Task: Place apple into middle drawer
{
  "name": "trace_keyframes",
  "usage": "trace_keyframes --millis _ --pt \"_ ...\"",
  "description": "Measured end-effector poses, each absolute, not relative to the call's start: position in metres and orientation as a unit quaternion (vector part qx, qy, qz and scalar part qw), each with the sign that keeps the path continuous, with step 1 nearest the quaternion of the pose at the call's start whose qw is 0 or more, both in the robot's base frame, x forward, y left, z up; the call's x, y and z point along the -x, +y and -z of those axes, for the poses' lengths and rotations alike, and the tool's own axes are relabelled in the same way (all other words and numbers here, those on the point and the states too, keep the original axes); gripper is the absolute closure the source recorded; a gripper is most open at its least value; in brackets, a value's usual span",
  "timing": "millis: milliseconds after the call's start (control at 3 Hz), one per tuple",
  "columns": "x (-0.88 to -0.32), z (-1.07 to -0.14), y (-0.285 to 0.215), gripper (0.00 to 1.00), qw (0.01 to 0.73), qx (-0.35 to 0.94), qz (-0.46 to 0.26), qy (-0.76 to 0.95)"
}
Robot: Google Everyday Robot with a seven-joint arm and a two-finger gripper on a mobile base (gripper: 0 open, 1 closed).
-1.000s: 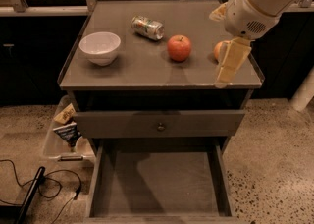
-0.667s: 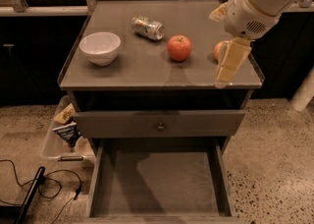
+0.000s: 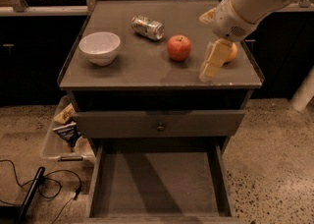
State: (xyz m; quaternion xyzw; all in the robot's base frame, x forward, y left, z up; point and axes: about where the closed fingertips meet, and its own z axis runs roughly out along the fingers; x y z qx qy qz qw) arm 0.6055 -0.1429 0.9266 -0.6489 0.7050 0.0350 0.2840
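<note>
The red apple (image 3: 179,47) stands upright on the cabinet top (image 3: 137,70), right of centre. My gripper (image 3: 208,70) hangs from the white arm at the upper right. It points down over the top's right front, a short way right of the apple and not touching it. The middle drawer (image 3: 157,188) is pulled out below the cabinet front, its bare grey floor showing. A plain orange fruit (image 3: 231,52) lies just behind the gripper, partly hidden by it.
A white bowl (image 3: 99,47) sits at the top's left and a can (image 3: 147,27) lies at the back. A drawer front with a brass knob (image 3: 160,126) is above the open drawer. A plastic bin of snack bags (image 3: 66,129) and cables (image 3: 44,183) lie on the floor at left.
My gripper has moved left along the top's front edge, closer to the apple. The apple, bowl, can and drawer have not moved.
</note>
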Motion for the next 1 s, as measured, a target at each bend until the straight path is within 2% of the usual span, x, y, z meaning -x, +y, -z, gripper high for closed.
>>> trace_keyframes --millis 1000 --pt "-0.677 -0.895 -0.133 0.00 0.351 0.619 -0.099 0.696"
